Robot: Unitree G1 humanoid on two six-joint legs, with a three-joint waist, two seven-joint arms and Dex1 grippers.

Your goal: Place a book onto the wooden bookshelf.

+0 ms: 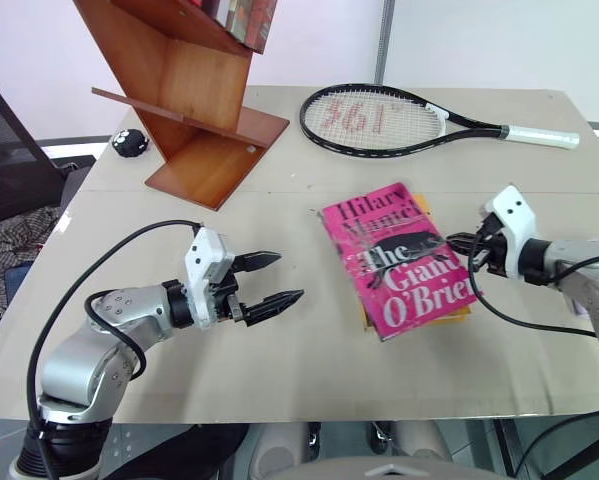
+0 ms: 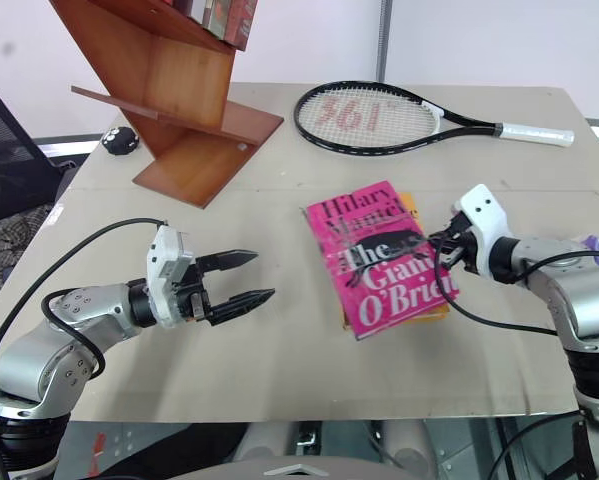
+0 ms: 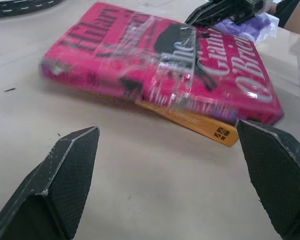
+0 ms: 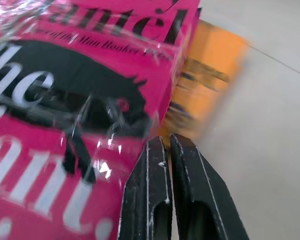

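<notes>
The worktop [image 1: 279, 340] is a pale board carrying everything. At its far left corner stands the wooden bookshelf [image 1: 194, 110], slanted boards on a flat base, with a few books already leaning in an upper bay. A tennis racket [image 1: 379, 120] lies across the far side, out of the way.

The book [image 1: 399, 258], bright pink, lies flat near the middle right, stacked askew on an orange book [image 3: 200, 122]; that overhang probably gives a tool an edge to get under.

The left tool [image 1: 269, 280] hovers over bare worktop with its fingers spread wide, released, aimed at the pink book's near side (ready to receive it, I judge). The right tool [image 1: 459, 245] is clenched on nothing, its tips at the book's right edge, seemingly to nudge or lift it.

The left wrist view shows the orange spine under the pink cover; the right wrist view shows the shut fingers [image 4: 155, 195] meeting the cover's edge.
</notes>
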